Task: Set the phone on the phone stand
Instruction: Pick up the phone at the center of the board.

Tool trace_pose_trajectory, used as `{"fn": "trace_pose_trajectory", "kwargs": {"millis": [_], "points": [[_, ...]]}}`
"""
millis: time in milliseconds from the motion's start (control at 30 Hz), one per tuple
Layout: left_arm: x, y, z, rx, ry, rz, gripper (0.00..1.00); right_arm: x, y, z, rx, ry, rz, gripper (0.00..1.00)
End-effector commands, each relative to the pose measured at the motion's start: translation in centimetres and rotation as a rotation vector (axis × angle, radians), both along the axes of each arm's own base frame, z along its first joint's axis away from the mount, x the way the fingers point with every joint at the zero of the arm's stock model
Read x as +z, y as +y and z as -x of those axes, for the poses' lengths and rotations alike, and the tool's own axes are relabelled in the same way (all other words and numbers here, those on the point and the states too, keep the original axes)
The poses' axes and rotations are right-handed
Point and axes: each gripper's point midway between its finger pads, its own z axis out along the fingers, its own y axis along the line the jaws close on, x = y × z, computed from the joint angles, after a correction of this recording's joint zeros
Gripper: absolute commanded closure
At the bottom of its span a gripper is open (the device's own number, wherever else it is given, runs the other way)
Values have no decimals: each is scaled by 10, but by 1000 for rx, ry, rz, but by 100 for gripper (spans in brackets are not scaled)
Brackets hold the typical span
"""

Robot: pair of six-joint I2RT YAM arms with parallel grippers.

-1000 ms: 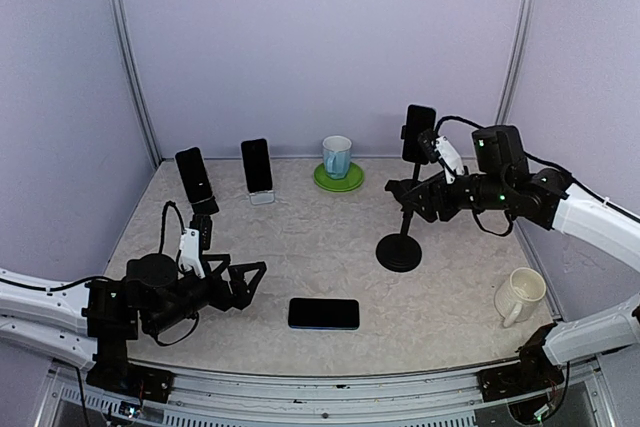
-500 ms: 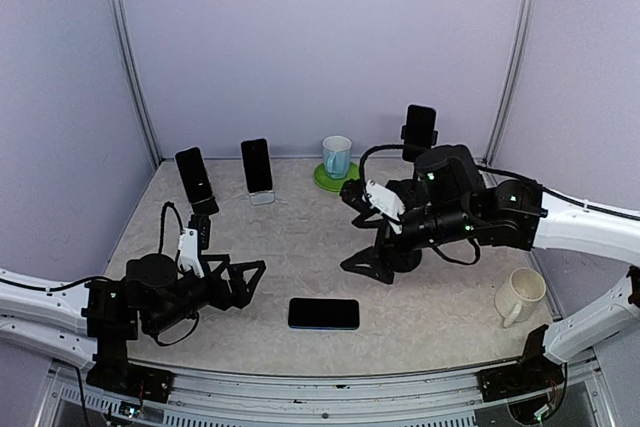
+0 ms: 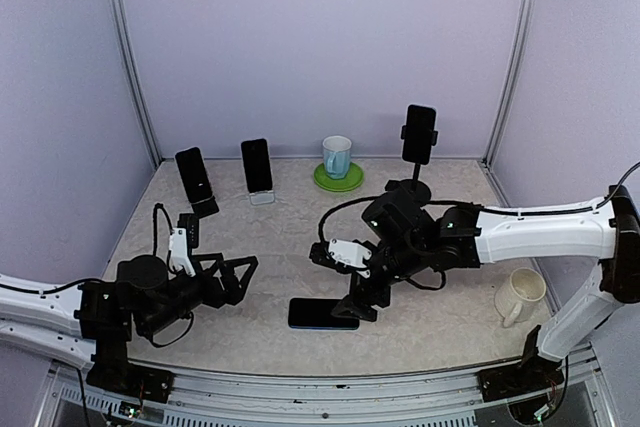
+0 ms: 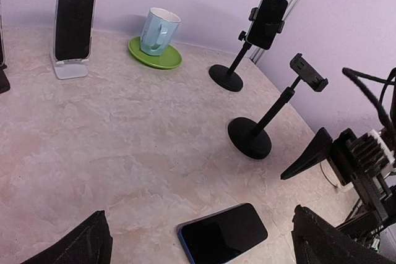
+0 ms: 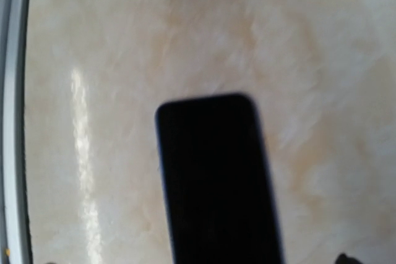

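Phone (image 3: 323,314) flat, long axis L-R; right tool (image 3: 362,299) over it, wide open, empty.

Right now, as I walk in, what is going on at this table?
The right gripper hovers open just above the phone. The phone lies flat near the front edge of the table and is not yet gripped. The empty phone stand is a little farther back. The left gripper hangs open on the left side and holds nothing.
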Motion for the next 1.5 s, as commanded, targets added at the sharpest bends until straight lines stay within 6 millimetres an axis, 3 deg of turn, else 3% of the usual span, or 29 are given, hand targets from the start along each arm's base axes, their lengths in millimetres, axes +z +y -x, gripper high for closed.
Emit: {"fn": "trace_pose_trajectory", "kwargs": {"millis": [0,367,533,1267,1467], "points": [[-8,4,1,13,9,-15,1,-28,6,9,53,38,28,4],[-9,7,2,17,15,-1,1,-90,13,7,66,87,119,1],[-9,9,2,18,16,0,1,-108,15,0,65,75,146,0],[-7,10,2,23,6,-13,1,-127,16,-22,61,44,176,0],[-8,11,1,29,7,-14,1,-130,17,-24,57,43,185,6]]}}
